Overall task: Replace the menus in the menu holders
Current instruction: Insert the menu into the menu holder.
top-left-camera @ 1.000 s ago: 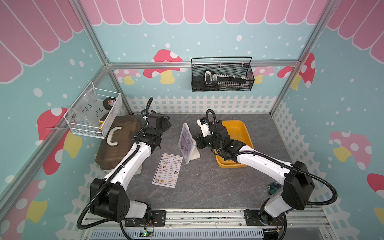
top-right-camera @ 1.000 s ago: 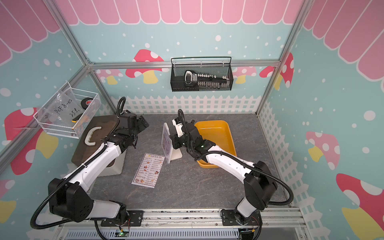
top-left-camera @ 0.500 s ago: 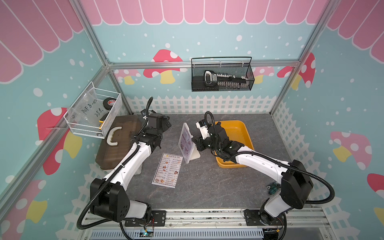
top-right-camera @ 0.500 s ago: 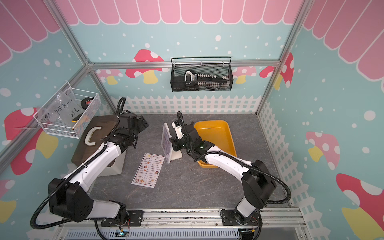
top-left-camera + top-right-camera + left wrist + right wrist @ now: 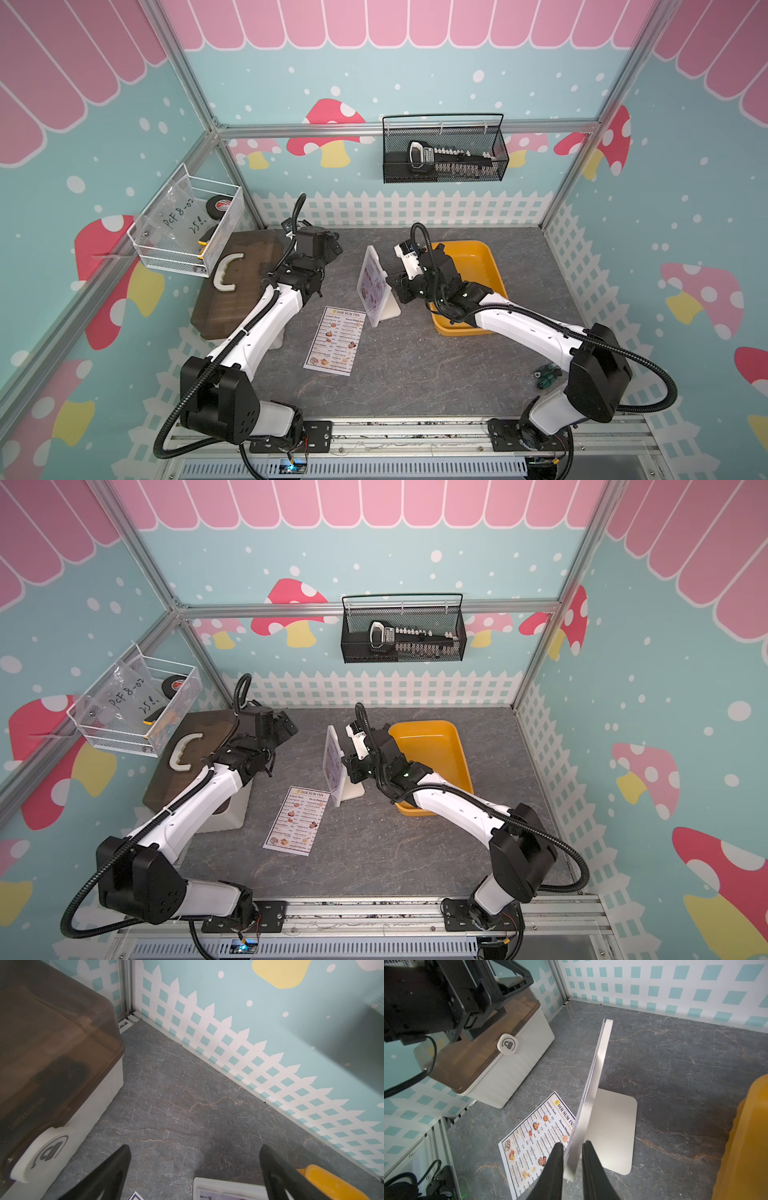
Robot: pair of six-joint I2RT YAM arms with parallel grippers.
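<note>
Straddling the side edge of the menu holder [image 5: 600, 1064], upright in the middle of the desk [image 5: 415, 374] beside the yellow tray [image 5: 469, 266], with the right pincer [image 5: 572, 1144]: squeezing or merely bracketing, cannot tell. Best worked square to the panel, without dragging the foot over the DIM SUM INN menu [image 5: 336, 340] lying flat just toward the front edge. Worth bringing the left pincer [image 5: 194, 1147], spread wide and empty by the brown-lidded box [image 5: 52, 1043], across to steady.

Robot lab test cell, not a real shop: aluminium extrusion frame [image 5: 266, 132], printed mushroom-and-fence wall panels [image 5: 415, 75], two arms [image 5: 266, 332] bolted to a front rail [image 5: 415, 434], wire basket [image 5: 444, 176] on back wall, stone-look tabletop [image 5: 436, 374].
</note>
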